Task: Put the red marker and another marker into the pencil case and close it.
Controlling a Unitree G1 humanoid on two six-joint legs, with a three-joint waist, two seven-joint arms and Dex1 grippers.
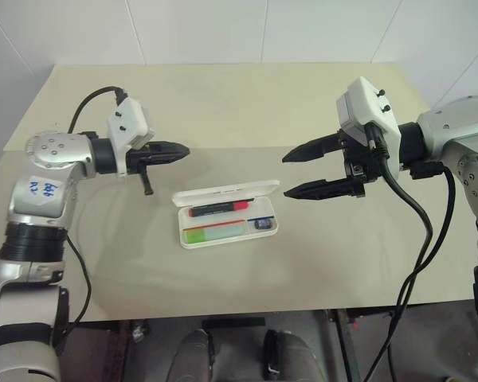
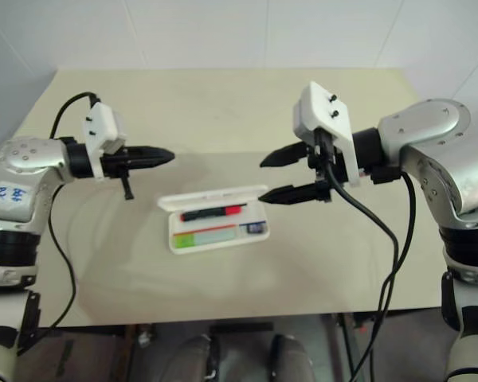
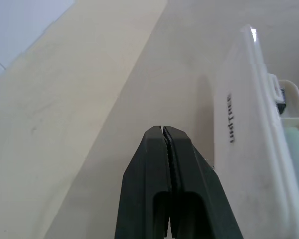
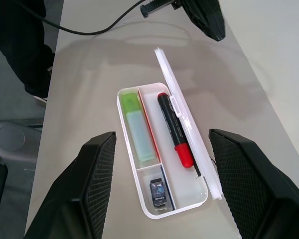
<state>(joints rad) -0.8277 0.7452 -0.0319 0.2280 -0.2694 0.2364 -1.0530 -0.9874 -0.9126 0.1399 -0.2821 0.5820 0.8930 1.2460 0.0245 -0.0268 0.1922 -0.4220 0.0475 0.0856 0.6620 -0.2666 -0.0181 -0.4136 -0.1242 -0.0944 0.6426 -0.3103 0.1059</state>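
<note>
Left side first: our left gripper [image 1: 178,150] has its black fingers pinched tight together, nothing between them, hovering above the beige tabletop [image 1: 319,263] just behind and left of the case lid.

Centre: the flat white plastic pencil case with rounded corners [image 1: 264,232] sits open on the table, hinged lid [image 1: 223,192] standing up along the far edge. Inside, the slim red marker with the black barrel section [image 1: 219,209] lies in the back compartment with the black marker beside it, and a wide, flat green and pale blue block in the front one, w/ a small dark item [image 4: 157,192] in the end pocket. So both markers look loaded; we judge only the closing is left.

Handling: thin plastic, light, likely slides if shoved sideways. The lid is stiff but prob. flexes at the hinge. We'd press on the lid's top edge near mid-span, pushing toward us and down, not pinch it.

Right side: our right gripper [image 1: 304,171] is spread wide, empty, above and right of the case, well placed to brace it.
</note>
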